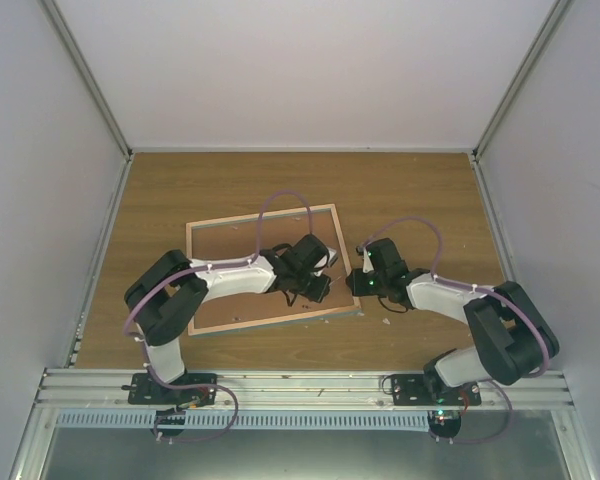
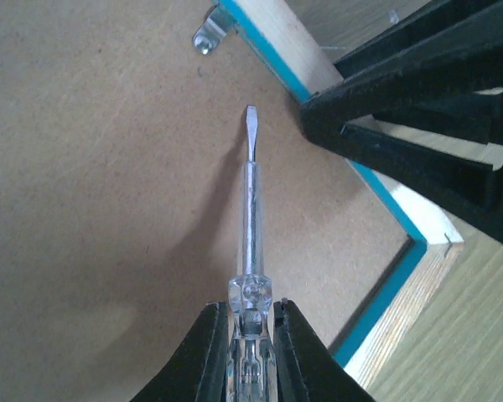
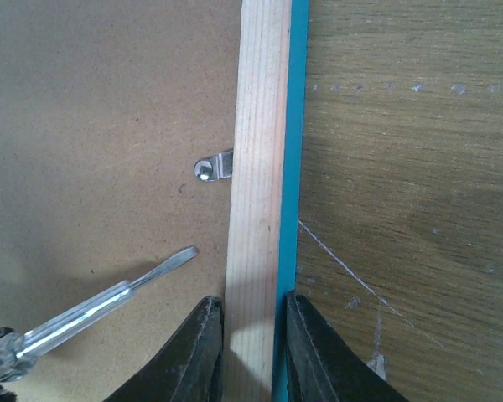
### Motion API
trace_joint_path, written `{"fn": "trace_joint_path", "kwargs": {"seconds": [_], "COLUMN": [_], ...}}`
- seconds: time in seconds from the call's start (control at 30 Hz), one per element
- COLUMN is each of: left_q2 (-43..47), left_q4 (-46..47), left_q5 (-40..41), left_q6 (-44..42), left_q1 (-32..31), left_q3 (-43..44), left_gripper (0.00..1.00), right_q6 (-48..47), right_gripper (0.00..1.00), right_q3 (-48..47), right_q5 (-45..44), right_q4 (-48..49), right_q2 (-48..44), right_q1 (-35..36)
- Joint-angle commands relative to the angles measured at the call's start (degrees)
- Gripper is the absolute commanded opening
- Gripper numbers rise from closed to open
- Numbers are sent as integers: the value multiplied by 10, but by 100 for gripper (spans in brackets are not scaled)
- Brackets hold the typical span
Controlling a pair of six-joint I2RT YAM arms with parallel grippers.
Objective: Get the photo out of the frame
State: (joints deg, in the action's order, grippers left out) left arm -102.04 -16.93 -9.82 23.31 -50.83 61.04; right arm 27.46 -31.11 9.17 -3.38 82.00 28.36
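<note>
Firmly closed, the left end effector [image 2: 251, 322] clamps the clear handle of a flat-blade screwdriver [image 2: 251, 209]. Its tip points across the brown backing panel [image 2: 109, 184], short of the small metal retaining tab [image 2: 208, 35] at the rail. The right end effector [image 3: 253, 322] is parted only narrowly, and its fingers pinch the pale wood rail of the frame [image 3: 256, 100] from both sides, near the same tab. The frame lies face down on the tabletop [image 3: 402, 167], with turquoise showing only along its edge. The photo is not visible and presumably sits beneath the panel.

As for risks, the blade is off line from the tab, so a push could skate across the fibreboard and gouge it, or dig under the panel and crease the print. Prying too steeply might bend or snap the tab instead of turning it. If the right grip on the thin rail is weak, the frame could pivot or slide under a sideways load. With both arms so close together, a slip could also drive the blade into the right fingers.
</note>
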Motion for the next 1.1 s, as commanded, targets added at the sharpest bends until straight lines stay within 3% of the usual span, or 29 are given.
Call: {"fn": "trace_joint_path", "kwargs": {"seconds": [0.0,0.57,1.07], "left_q2": [-22,-43,-14], "left_q4": [27,20,31], "left_q5": [1,66,75], "left_q6": [-12,-1,0], "left_q1": [-6,-3,-2], "left_q3": [29,45,26], "left_gripper": [0,0,0], "right_q6": [1,-1,0], "right_gripper": [22,9,7], "right_q3": [14,20,20], "right_q5": [17,9,3], "right_q4": [11,16,15], "right_q2": [12,26,32], "right_q1": [13,14,13]}}
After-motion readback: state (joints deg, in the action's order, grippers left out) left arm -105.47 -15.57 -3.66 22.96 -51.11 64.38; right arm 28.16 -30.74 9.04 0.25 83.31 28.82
